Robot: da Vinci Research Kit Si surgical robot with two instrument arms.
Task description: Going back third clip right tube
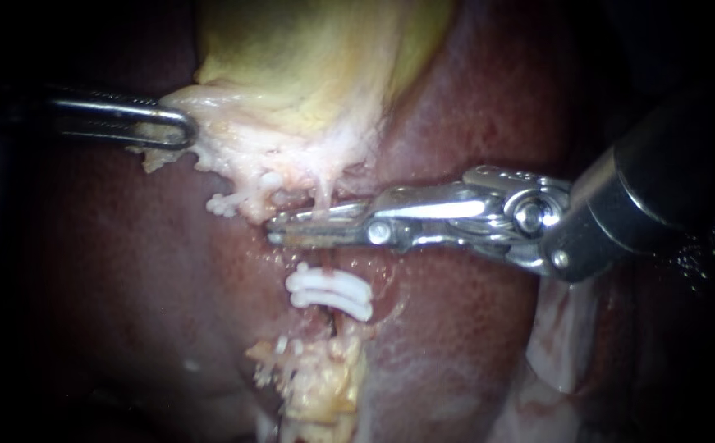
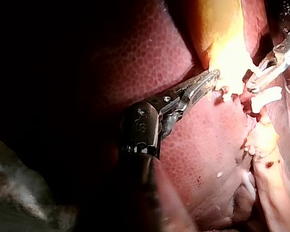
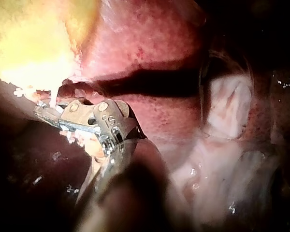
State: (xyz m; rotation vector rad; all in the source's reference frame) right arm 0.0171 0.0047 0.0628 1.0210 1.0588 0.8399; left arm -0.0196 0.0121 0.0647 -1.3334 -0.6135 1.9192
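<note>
The yellow gallbladder (image 1: 308, 57) lies on the dark red liver (image 1: 119, 271). My left instrument (image 1: 178, 131) comes in from the left, its jaws shut on the gallbladder's pale ragged edge; the left wrist view shows the same hold (image 2: 210, 79). A thin whitish tube (image 1: 324, 190) hangs from that edge. My right instrument (image 1: 279, 231) lies level across the tube's lower end, with a clip held between its nearly closed jaws. Just below those jaws, stacked white clips (image 1: 330, 294) sit across the tube. In the right wrist view the right instrument (image 3: 41, 110) points at the pale strand.
A yellow-white fatty lump (image 1: 320, 385) lies below the clips. Pale membrane (image 1: 562, 336) lies under the right instrument's shaft. Liver surrounds the working spot on both sides. In the left wrist view the right instrument (image 2: 253, 86) is close ahead of the left jaws.
</note>
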